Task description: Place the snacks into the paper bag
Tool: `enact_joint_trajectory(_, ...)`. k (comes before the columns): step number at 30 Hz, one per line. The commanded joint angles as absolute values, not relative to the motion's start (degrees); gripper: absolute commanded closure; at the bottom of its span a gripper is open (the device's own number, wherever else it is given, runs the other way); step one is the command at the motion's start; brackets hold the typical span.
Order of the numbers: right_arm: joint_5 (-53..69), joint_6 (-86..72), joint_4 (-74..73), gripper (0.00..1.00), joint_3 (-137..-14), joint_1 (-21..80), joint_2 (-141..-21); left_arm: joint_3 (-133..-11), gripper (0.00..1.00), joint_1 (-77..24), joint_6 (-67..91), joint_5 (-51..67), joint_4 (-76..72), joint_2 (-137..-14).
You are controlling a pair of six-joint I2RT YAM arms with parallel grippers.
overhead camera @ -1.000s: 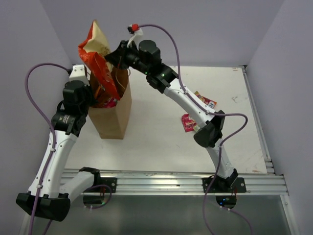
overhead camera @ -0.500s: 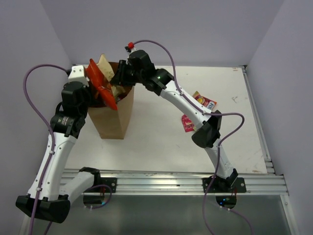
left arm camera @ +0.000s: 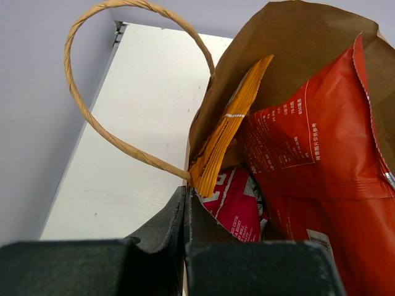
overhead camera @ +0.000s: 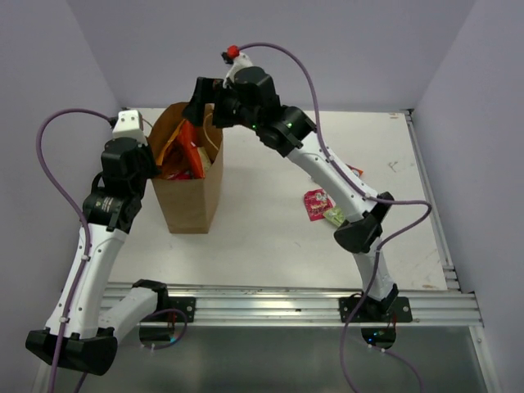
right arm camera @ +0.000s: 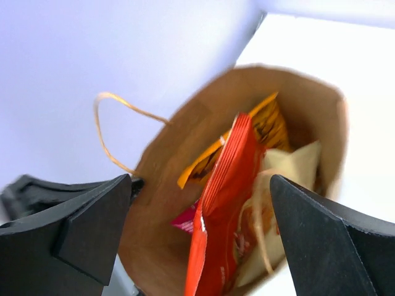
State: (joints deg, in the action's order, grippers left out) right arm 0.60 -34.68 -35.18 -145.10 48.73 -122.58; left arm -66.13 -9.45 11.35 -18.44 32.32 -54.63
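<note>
While left hand (left arm camera: 186, 206) pinches paper bag (overhead camera: 190, 206), right hand (right arm camera: 200, 180) gapes empty; three packets (overhead camera: 315, 203) on table (overhead camera: 262, 241).

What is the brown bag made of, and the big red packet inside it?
The paper bag looks like brown kraft paper: its walls are matte, with soft creases. The red chip bag seems to be thin plastic film, maybe foil-lined, though that cannot be told. It is glossy, printed and crinkled, with a zigzag-cut edge.
</note>
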Motion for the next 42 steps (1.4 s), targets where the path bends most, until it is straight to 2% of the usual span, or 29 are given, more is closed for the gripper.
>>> enact_joint_trajectory(1,-8.32,-24.72,-32.94,0.01,-145.92,48.78,-111.11,-67.06,1.0,-9.49,10.99,-18.46,31.29,-53.96)
enact_joint_trajectory(3,-13.86,-17.95,-35.67,0.01,-142.32,47.82,-106.38,-67.06,1.0,-9.49,11.07,-18.54,31.2,-53.97)
enact_joint_trajectory(4,-17.11,-15.67,-38.55,0.01,-136.55,46.86,-104.69,-66.63,1.0,-9.49,11.07,-18.54,31.11,-53.88)
enact_joint_trajectory(6,-17.49,-15.38,-40.77,0.01,-128.36,40.81,-100.3,-66.45,1.0,-9.49,11.16,-18.63,30.85,-53.79)
enact_joint_trajectory(7,-17.49,-15.9,-42.43,0.01,-119.36,38.35,-99.15,-66.36,1.0,-9.49,11.16,-18.63,30.85,-53.7)
enact_joint_trajectory(8,-17.49,-16.52,-43.06,0.01,-115.09,33.27,-98.18,-66.36,1.0,-9.49,10.99,-18.55,30.85,-53.7)
enact_joint_trajectory(10,-19.59,-15.74,-43.07,0.01,-103.87,29.46,-95.98,-66.44,1.0,-9.49,10.81,-18.46,30.76,-53.7)
enact_joint_trajectory(13,-23.2,-13.29,-40.45,0.01,-94.26,24.09,-95.8,-66.36,1.0,-9.49,10.46,-17.67,30.24,-53.44)
enact_joint_trajectory(18,-27.41,-12.57,-38.67,0.01,-91.49,18.55,-101.5,-66.97,1.0,-9.49,10.37,-16.7,29.97,-54.32)
enact_joint_trajectory(27,-30.67,-15.2,-39.21,0.01,-85.7,16.61,-109.24,-67.24,1.0,-9.49,10.02,-17.75,30.23,-53.97)
enact_joint_trajectory(30,-27.35,-15.73,-38.41,0.02,-83.67,15.47,-112.67,-67.24,1.0,-9.49,9.76,-17.93,30.23,-53.88)
enact_joint_trajectory(34,-21.1,-16.08,-39.28,0.09,-84.81,14.33,-116.97,-67.5,1.0,-9.49,9.75,-17.93,30.32,-54.14)
enact_joint_trajectory(36,-18.82,-16.08,-39.81,0.16,-85.16,14.24,-118.2,-67.5,1.0,-9.49,9.67,-18.02,30.5,-54.14)
enact_joint_trajectory(37,-18.55,-16.17,-39.99,0.24,-85.34,14.15,-118.39,-67.5,1.0,-9.49,9.67,-18.19,30.59,-54.14)
enact_joint_trajectory(38,-18.37,-16.08,-39.99,0.4,-85.17,14.15,-118.39,-67.33,1.0,-9.49,9.67,-18.28,30.67,-54.14)
enact_joint_trajectory(40,-18.28,-15.65,-39.9,0.59,-84.9,14.06,-118.04,-67.24,1.0,-9.49,9.67,-18.46,30.76,-53.97)
enact_joint_trajectory(41,-18.72,-15.64,-40.34,0.9,-85.08,13.98,-117.78,-67.15,1.0,-9.49,9.67,-18.46,30.76,-53.88)
enact_joint_trajectory(42,-19.33,-15.47,-40.78,0.94,-84.99,14.06,-117.34,-67.15,1.0,-9.49,9.67,-18.46,30.67,-53.88)
